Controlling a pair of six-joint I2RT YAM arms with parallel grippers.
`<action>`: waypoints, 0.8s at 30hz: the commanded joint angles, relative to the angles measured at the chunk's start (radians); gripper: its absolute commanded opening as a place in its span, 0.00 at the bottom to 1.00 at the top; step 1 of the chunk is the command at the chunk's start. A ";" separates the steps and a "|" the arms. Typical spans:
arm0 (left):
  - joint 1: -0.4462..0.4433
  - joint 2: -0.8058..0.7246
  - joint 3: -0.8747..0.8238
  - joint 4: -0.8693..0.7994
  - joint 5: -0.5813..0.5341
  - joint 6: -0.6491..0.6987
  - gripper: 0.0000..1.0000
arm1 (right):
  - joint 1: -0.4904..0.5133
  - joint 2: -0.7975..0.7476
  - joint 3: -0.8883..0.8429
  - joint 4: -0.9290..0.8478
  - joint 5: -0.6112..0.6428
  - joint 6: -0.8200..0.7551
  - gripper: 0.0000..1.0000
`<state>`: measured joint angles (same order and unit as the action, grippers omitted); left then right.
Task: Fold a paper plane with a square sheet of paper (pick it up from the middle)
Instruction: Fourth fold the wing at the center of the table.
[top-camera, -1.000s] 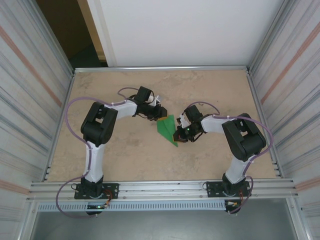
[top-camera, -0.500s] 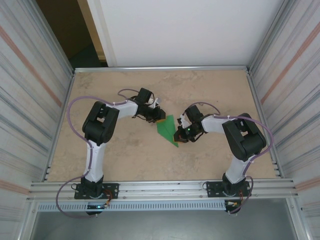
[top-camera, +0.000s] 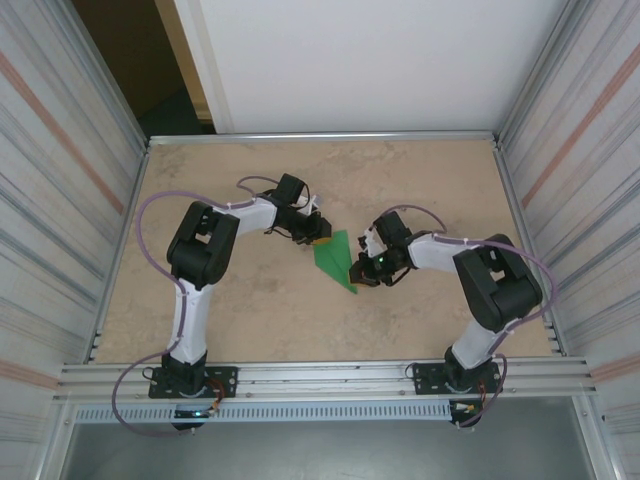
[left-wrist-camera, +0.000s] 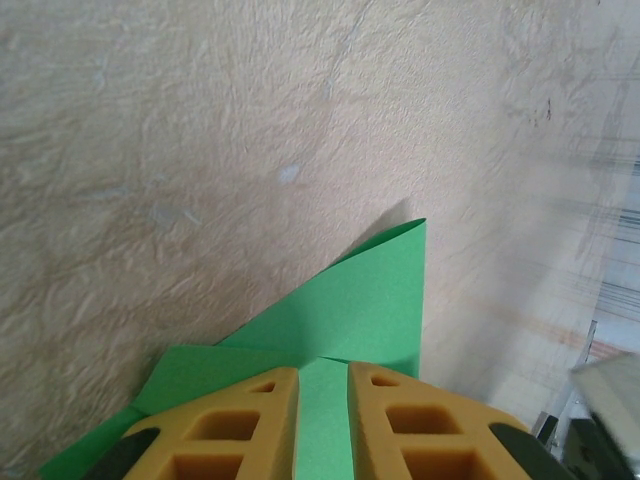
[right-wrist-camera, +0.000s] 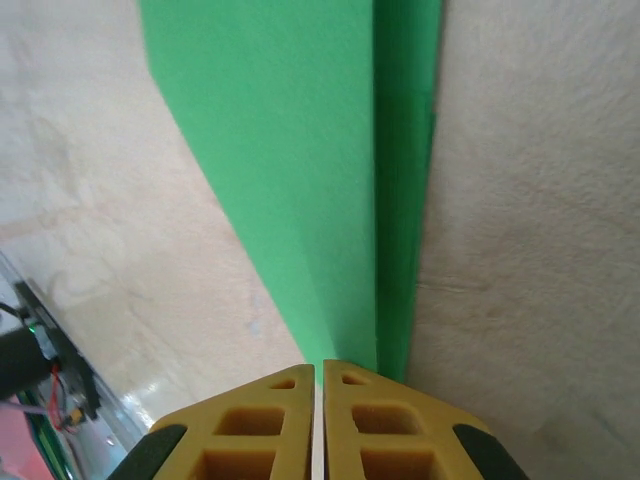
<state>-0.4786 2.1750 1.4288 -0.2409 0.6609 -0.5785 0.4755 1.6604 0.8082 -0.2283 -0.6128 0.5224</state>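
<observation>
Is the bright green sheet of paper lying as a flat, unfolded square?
No: from above, the bright green sheet of paper is a folded, pointed wedge, with a doubled layer along one edge.

The right arm (top-camera: 495, 285) swings its black elbow out toward 4 o'clock, so the white forearm stretches longer behind the right gripper (top-camera: 357, 272). The left gripper (top-camera: 320, 234) stays still, its orange pads (top-camera: 321, 239) in view at the 11 o'clock edge of the folded bright green paper sheet (top-camera: 335, 258).
</observation>
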 joint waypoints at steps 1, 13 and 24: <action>0.008 0.061 -0.011 -0.080 -0.080 0.022 0.21 | -0.004 -0.091 0.019 0.072 0.065 0.094 0.10; 0.003 0.063 -0.006 -0.089 -0.083 0.012 0.22 | 0.088 0.103 0.178 0.058 0.197 0.164 0.05; 0.003 0.057 0.007 -0.100 -0.080 0.017 0.22 | 0.060 0.173 0.109 0.097 0.191 0.189 0.04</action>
<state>-0.4789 2.1788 1.4406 -0.2577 0.6605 -0.5789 0.5426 1.8091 0.9405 -0.1322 -0.4404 0.6819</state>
